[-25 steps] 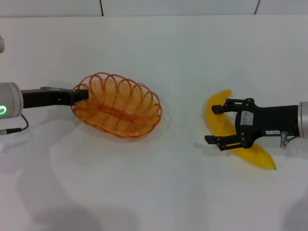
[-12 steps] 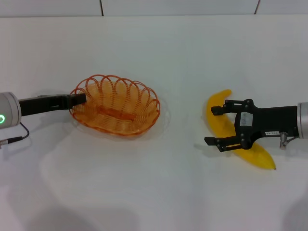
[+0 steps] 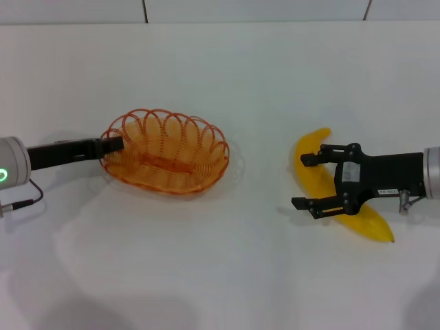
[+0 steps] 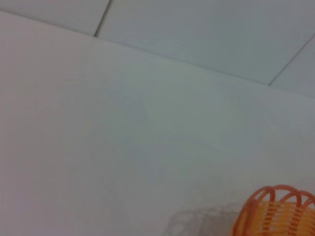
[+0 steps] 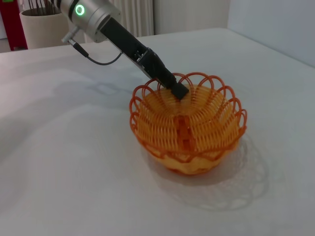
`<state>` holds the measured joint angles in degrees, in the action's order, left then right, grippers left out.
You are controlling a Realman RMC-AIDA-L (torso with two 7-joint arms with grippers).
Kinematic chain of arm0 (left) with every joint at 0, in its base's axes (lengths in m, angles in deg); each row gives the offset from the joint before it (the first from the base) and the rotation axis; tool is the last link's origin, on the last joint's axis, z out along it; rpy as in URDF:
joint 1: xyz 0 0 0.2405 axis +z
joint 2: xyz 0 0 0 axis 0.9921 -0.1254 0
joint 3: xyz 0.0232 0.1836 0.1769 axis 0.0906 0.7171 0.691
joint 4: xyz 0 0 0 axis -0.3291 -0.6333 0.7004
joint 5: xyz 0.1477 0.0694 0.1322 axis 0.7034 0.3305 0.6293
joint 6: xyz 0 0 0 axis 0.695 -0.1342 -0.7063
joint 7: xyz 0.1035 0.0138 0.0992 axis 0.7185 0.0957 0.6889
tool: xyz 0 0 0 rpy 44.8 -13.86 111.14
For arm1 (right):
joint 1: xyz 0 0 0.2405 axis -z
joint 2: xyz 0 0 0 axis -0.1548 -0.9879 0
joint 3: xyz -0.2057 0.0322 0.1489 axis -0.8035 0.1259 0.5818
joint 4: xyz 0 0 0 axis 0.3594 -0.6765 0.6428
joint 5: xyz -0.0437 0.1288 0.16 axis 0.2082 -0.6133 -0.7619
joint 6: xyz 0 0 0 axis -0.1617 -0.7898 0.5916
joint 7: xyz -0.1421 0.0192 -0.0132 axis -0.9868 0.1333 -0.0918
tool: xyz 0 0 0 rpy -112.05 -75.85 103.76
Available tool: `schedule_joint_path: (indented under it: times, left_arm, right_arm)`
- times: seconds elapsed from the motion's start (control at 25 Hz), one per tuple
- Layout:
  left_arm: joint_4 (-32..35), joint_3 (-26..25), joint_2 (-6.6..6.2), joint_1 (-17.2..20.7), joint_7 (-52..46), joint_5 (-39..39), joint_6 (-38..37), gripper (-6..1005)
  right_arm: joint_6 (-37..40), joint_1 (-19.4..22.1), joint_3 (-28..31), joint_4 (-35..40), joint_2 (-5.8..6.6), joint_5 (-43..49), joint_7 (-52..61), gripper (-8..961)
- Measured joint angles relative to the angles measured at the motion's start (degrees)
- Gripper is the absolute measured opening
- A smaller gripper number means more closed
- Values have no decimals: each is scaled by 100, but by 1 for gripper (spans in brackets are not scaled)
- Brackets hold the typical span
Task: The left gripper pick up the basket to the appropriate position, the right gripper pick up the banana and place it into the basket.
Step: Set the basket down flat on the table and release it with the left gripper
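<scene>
Head view, left hand (image 3: 113, 143) gripping basket (image 3: 165, 160)

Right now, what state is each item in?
Orange wire oval basket: upright, empty, rim gripped by the left tool.
Long curved yellow banana: lying on the white table, not gripped.
Right tool: open, straddling the banana.

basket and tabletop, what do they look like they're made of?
Basket: thin orange wire, probably coated metal or plastic; open loops along the rim and see-through ribbed walls, slight sheen. The left gripper holds its rim.
Table: smooth matte white surface, likely laminate or painted board; it shows only soft shadows and no grain. The exact material cannot be told.
</scene>
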<state>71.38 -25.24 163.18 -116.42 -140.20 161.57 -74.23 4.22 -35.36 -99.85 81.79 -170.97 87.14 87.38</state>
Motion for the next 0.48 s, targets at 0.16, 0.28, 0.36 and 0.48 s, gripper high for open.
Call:
schedule_joint_path:
  times: [0.16,0.28,0.36,0.48]
  left_arm:
    - [-5,22,-9,49,143,-202,-1,76]
    - [-45,25,-14,64,205,-237,-4,76]
    - [-60,25,-13,73,201,-238,-3,76]
    - [-122,-1,-11,91,192,-256,12,76]
  right_arm:
    - [-2,0,0,0,0,0,0,830]
    - [-3,0,0,0,0,0,0,829]
    - [-3,0,0,0,0,0,0,829]
    - [-3,0,0,0,0,0,0,828]
